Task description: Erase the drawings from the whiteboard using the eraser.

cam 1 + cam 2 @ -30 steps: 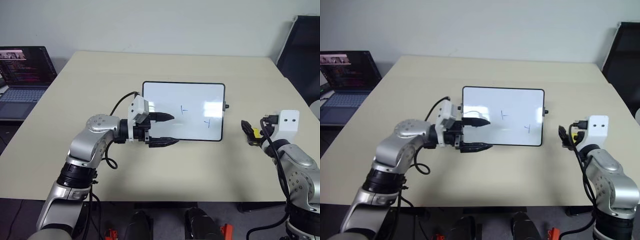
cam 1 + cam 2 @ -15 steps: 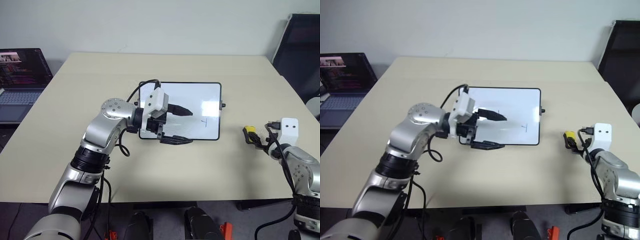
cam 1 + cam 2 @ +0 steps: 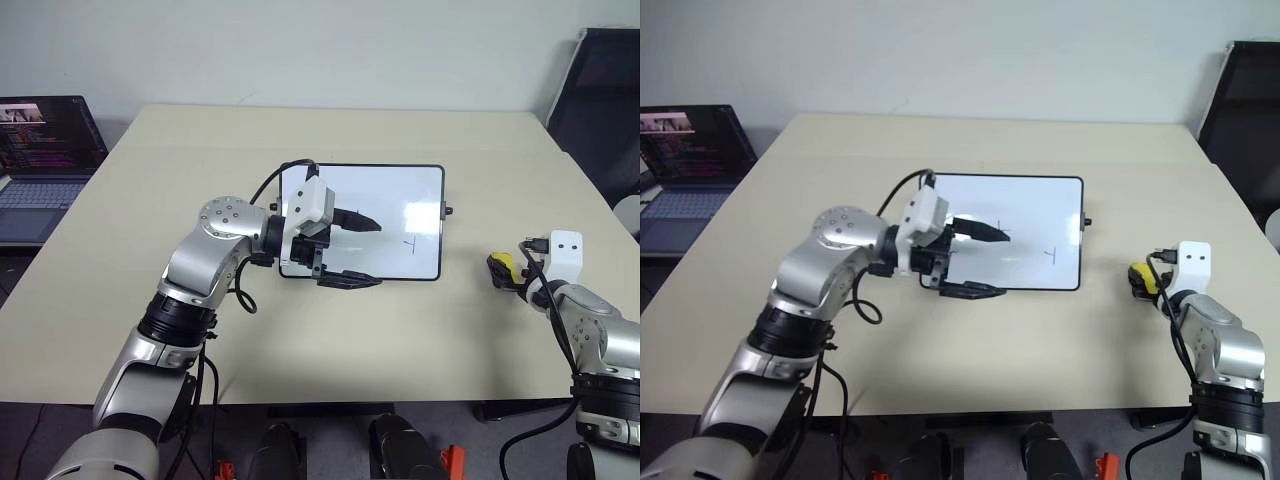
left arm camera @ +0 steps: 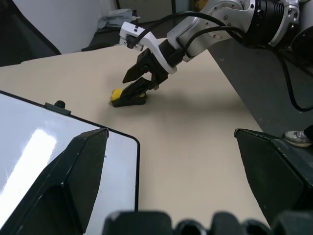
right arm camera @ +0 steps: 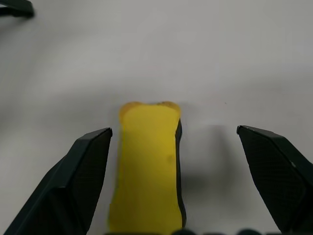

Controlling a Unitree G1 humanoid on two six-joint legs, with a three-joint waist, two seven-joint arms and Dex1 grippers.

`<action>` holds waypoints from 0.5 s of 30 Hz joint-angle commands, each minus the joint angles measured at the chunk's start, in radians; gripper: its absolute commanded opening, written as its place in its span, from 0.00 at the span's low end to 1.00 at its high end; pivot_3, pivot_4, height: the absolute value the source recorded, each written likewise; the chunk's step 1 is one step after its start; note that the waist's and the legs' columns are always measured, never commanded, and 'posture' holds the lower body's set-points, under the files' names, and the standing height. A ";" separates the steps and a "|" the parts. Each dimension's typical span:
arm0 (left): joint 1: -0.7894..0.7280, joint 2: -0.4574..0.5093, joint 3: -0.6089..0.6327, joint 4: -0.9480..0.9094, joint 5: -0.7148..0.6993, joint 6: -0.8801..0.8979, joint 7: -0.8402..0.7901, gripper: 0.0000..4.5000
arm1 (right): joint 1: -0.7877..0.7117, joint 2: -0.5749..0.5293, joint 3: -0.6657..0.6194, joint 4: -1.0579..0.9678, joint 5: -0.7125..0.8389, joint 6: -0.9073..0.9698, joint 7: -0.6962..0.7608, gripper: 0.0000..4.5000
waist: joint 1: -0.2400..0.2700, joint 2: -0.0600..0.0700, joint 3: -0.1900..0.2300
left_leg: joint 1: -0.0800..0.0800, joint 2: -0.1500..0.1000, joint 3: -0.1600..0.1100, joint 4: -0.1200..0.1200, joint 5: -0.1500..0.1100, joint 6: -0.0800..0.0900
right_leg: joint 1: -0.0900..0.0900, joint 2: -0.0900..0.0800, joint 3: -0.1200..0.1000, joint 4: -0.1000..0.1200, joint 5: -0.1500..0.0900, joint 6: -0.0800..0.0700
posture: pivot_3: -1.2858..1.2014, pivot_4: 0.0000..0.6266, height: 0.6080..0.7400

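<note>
Fingers of both grippers gape; right gripper [image 5: 171,161] has dropped around eraser [image 5: 149,166].

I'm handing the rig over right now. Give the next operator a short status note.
Right pincer: open, straddling the yellow eraser, which lies on the table right of the whiteboard; not gripped yet.
Left pincer: open, empty, over the board's near left part.
Done: nothing wiped that I can see; a T-like mark is on the board.
Left: close on the eraser, carry it to the board, wipe the marks.
</note>
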 commanded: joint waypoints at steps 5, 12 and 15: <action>0.001 0.016 0.022 -0.018 0.002 -0.009 0.003 1.00 | -0.013 -0.002 0.036 -0.012 -0.028 -0.017 0.000 0.86 | 0.000 0.000 0.000 | 0.000 0.000 0.000 0.000 0.000 0.000 | 0.000 0.000 0.000 0.000 0.000 0.000 | 0.52 0.24 1.00; 0.017 0.038 0.033 -0.012 0.012 -0.018 0.008 1.00 | -0.008 0.004 0.030 -0.033 -0.034 -0.011 -0.001 0.31 | 0.000 0.000 0.000 | 0.000 0.000 0.000 0.000 0.000 0.000 | 0.000 0.000 0.000 0.000 0.000 0.000 | 0.52 0.24 1.00; 0.033 0.048 0.058 -0.016 0.006 -0.002 0.033 1.00 | 0.005 0.004 0.024 -0.067 -0.027 -0.001 0.000 0.28 | 0.000 0.000 0.000 | 0.000 0.000 0.000 0.000 0.000 0.000 | 0.000 0.000 0.000 0.000 0.000 0.000 | 0.52 0.24 1.00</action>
